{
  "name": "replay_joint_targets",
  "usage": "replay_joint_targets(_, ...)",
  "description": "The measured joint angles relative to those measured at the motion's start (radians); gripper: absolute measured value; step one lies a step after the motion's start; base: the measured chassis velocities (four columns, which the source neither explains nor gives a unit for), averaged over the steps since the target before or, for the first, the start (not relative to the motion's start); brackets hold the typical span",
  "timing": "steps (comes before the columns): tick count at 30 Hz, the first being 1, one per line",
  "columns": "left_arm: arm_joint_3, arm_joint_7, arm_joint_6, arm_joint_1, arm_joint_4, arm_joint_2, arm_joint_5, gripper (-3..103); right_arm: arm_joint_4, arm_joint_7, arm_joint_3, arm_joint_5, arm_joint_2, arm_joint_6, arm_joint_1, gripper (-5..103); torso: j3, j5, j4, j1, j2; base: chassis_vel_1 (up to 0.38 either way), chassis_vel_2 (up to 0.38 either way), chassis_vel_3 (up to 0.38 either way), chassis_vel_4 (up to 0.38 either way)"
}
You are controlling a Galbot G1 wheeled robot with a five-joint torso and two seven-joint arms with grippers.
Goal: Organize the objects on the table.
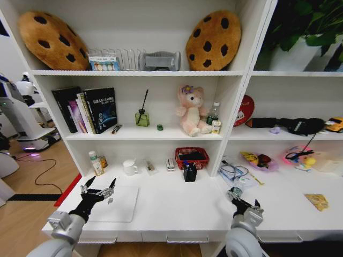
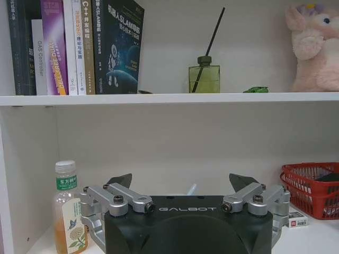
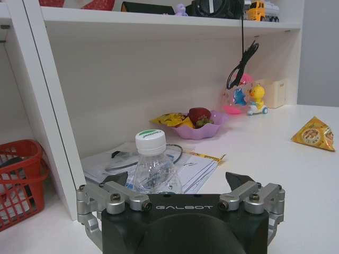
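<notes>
White table (image 1: 177, 214) carries a flat silver laptop (image 1: 115, 203), lid closed.

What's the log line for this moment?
left gripper: open, over silver laptop | right gripper: open, facing clear water bottle | white desk: nothing held

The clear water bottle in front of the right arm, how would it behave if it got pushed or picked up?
The clear water bottle looks empty or nearly so, hence probably light. Standing upright, tall and narrow, it would likely tip if nudged near its white cap, then roll. Its thin ribbed plastic may dent under a firm squeeze. The right end effector sits open just in front of it.
</notes>
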Motion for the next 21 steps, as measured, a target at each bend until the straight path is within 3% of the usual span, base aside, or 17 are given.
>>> replay_joint_targets(11, 0.0, 0.0, 0.0, 0.0, 0.0, 0.0, 0.0, 100, -0.165, -0.063, -0.019, 0.059, 0.021, -0.016, 0.133, 100, 0.0, -0.0001, 0.0, 0.0, 0.0, 0.0, 0.0, 0.0, 0.0)
replay_joint_targets(21, 0.0, 0.0, 0.0, 0.0, 0.0, 0.0, 0.0, 100, -0.221, -0.096, -0.033, 0.053, 0.045, -0.017, 0.125, 99, 0.0, -0.0001, -0.0001, 0.0, 0.0, 0.0, 0.0, 0.0, 0.0)
